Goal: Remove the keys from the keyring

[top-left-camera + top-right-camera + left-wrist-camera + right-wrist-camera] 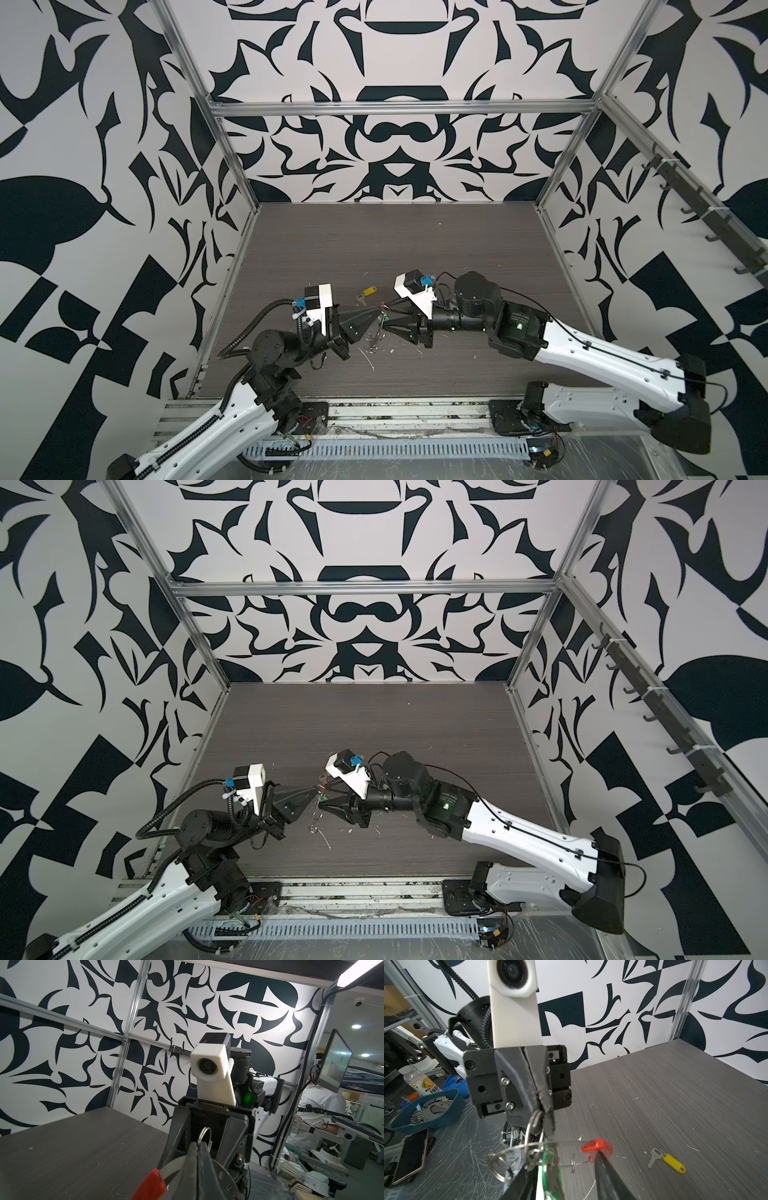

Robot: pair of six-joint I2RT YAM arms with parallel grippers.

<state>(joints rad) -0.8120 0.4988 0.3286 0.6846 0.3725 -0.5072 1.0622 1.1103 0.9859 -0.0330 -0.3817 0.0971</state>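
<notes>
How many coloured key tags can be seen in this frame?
2. The yellow tag lies loose on the table; the green tag is between the right gripper's fingers, at the keyring. Others may be hidden from view.

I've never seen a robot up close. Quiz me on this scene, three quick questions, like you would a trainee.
1. True or false: the yellow key lies on the table, off the keyring.
2. Which colour tag sits between the fingers of the right gripper? A) green B) blue C) white
3. Fill in: the left gripper is ____ (open or shut).
Key: 1 true; 2 A; 3 shut.
</notes>
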